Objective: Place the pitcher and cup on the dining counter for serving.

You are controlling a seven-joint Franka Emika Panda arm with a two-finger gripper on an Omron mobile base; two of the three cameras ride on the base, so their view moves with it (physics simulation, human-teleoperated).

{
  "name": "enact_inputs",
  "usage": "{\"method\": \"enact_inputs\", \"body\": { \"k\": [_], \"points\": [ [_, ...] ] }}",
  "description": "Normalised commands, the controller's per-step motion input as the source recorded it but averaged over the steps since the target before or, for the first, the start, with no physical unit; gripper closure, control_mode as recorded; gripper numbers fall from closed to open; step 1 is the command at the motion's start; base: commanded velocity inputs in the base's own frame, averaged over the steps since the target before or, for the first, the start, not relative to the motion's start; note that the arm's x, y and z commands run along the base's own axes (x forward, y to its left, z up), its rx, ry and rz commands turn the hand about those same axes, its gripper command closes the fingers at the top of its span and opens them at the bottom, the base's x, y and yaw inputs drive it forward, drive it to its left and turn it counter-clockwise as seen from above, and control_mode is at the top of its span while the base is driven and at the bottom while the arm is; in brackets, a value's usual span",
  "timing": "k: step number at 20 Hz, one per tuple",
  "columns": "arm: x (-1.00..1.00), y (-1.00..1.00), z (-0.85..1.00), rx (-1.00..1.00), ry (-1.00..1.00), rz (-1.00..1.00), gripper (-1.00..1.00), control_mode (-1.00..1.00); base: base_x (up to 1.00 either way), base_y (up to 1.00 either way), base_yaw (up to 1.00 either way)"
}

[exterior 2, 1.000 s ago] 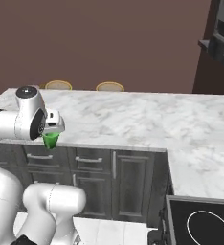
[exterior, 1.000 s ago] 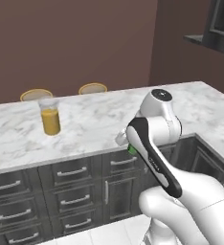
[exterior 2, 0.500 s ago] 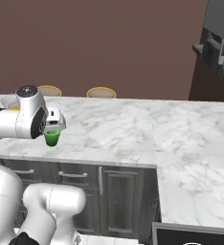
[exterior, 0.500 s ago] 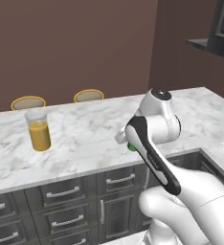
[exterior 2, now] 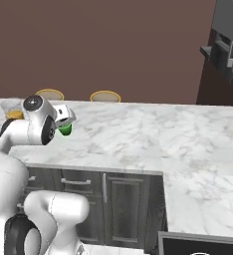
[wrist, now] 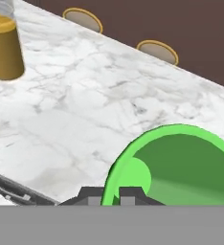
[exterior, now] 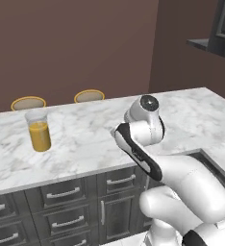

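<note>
Hand view: tool (wrist: 111, 195) pinched on the rim of the green cup (wrist: 181, 165) at 6 o'clock, cup carried above the marble worktop (wrist: 85, 110). Pitcher (wrist: 4, 45) stands on the worktop at 10 o'clock, well apart. Cup looks light, stiff, smooth; rim pinch likely slippery. 2 stools (exterior: 89, 96) behind.
</note>
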Motion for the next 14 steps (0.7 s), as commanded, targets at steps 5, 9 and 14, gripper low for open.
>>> {"method": "enact_inputs", "body": {
  "k": [5, 9, 14],
  "points": [
    [1.0, 0.0, -0.02, -0.01, 0.0, 0.09, 1.0, -1.0, 0.0, 0.0, 0.0],
    [0.95, 0.02, 0.0, -0.02, 0.08, 0.03, 1.0, -1.0, 0.0, 0.0, 0.0],
    [0.45, 0.05, 0.0, -0.02, 0.18, 0.04, 1.0, -1.0, 0.0, 0.0, 0.0]
  ]
}}
